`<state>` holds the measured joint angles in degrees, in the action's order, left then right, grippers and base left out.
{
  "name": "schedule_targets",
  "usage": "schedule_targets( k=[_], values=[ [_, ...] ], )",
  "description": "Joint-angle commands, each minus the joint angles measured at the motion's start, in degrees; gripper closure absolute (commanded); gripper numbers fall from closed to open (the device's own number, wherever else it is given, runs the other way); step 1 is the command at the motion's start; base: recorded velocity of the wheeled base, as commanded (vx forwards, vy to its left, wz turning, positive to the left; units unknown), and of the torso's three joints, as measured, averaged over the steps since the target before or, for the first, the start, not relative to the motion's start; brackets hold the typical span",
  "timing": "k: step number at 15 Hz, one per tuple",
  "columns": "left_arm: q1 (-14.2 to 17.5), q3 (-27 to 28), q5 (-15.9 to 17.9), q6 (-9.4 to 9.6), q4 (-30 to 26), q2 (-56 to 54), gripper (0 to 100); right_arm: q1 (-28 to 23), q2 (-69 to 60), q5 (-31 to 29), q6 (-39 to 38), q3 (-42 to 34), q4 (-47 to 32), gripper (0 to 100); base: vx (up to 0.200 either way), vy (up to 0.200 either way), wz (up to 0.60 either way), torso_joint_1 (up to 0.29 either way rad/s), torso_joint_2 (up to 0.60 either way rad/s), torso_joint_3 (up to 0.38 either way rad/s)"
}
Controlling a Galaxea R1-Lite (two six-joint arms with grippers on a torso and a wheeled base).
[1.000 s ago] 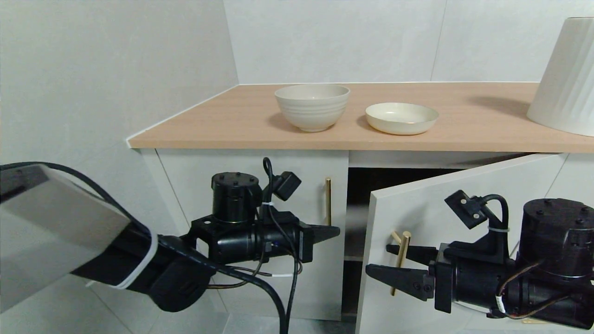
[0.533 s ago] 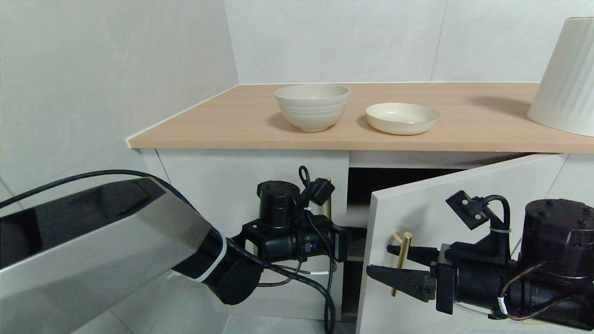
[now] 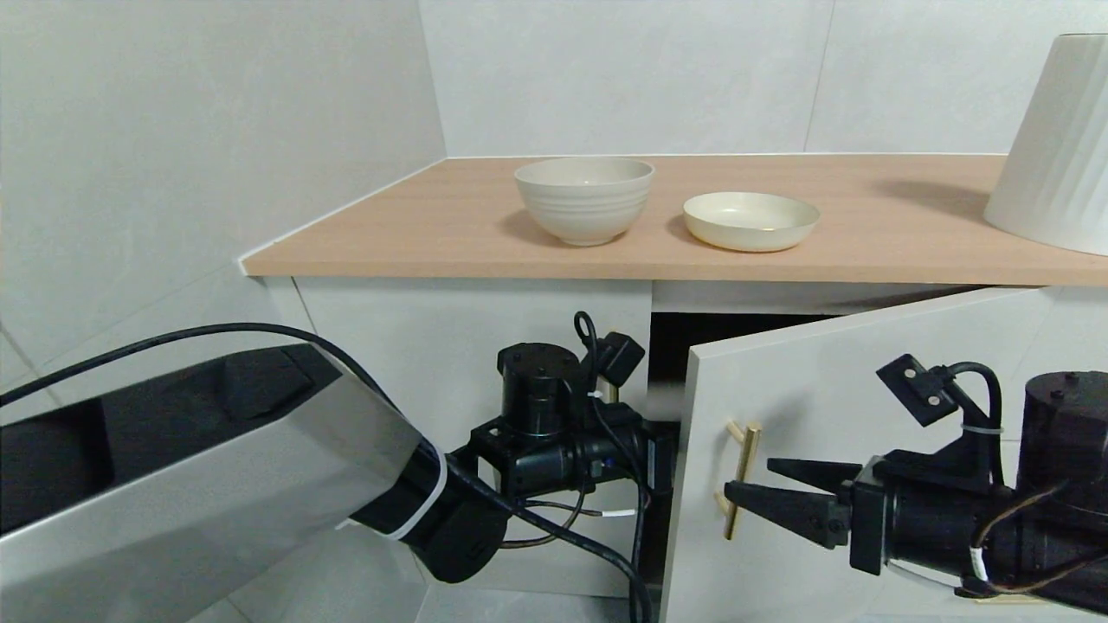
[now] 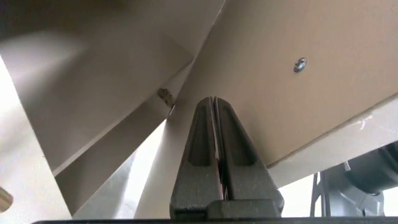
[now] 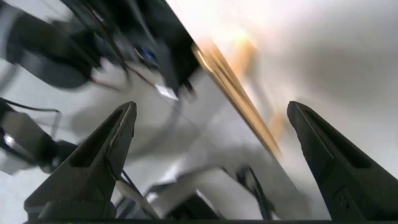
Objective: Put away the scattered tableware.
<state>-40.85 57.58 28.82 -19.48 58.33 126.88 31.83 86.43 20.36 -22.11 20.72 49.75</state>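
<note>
**A:** Well, the bowl (image 3: 583,199) and dish (image 3: 750,221) sit on the bench (image 3: 433,234). Looks like the cabinet-opening step.

**B:** Right gripper (image 3: 749,478) hangs spread at the door handle (image 3: 743,446). Left gripper (image 4: 213,102), pinched shut on nothing, pokes into the gap at the door (image 3: 805,381) edge. Next, probably swing it wide.

Home kitchen corner
Pale tiled walls (image 3: 216,130) meet a wooden worktop (image 3: 433,227) above white cupboards (image 3: 415,346) with brass bar handles (image 3: 742,480) (the right door (image 3: 831,372) stands ajar); a ribbed bowl (image 3: 583,199) and a shallow dish (image 3: 750,221) sit on it.
</note>
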Motion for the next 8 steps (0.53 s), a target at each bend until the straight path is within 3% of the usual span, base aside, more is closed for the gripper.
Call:
schedule_targets(
  k=[1,4,6,8],
  values=[
    [-0.02,-0.18,0.1,-0.03,-0.15,-1.28,100,-1.16,-7.24,-0.23,2.34,-2.35,-5.54,0,0.0,0.0,0.0,0.0,0.0,0.0],
    [-0.02,-0.18,0.54,-0.12,-0.59,-2.07,100,-0.89,-21.66,-0.14,8.23,-2.44,-28.74,0,0.0,0.0,0.0,0.0,0.0,0.0],
    [-0.46,0.08,0.54,-0.56,-2.17,-2.87,100,-0.19,-26.67,0.38,8.4,-2.09,-35.69,0,0.0,0.0,0.0,0.0,0.0,0.0],
    [-1.51,0.7,0.62,-0.91,-5.16,-3.74,100,1.13,-27.9,0.38,8.4,-2.27,-36.83,0,0.0,0.0,0.0,0.0,0.0,0.0]
  ],
)
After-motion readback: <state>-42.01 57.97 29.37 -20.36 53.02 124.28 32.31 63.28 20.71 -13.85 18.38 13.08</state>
